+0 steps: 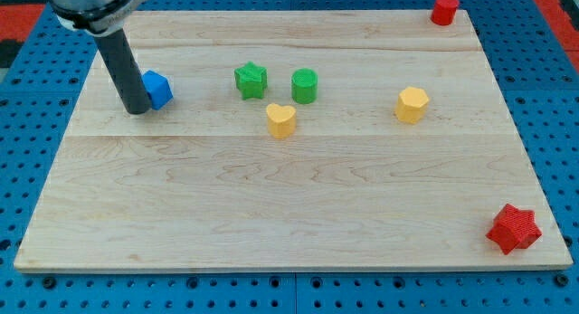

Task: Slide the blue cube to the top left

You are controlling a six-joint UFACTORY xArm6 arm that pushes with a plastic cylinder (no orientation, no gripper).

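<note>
The blue cube lies on the wooden board at the view's left, in the upper half. My dark rod comes down from the view's top left, and my tip rests on the board right at the cube's left side, touching or nearly touching it. The rod hides part of the cube's left edge.
A green star and a green cylinder sit near the middle top. A yellow heart lies below them. A yellow hexagon is at the right. A red cylinder is at the top right corner, a red star at the bottom right.
</note>
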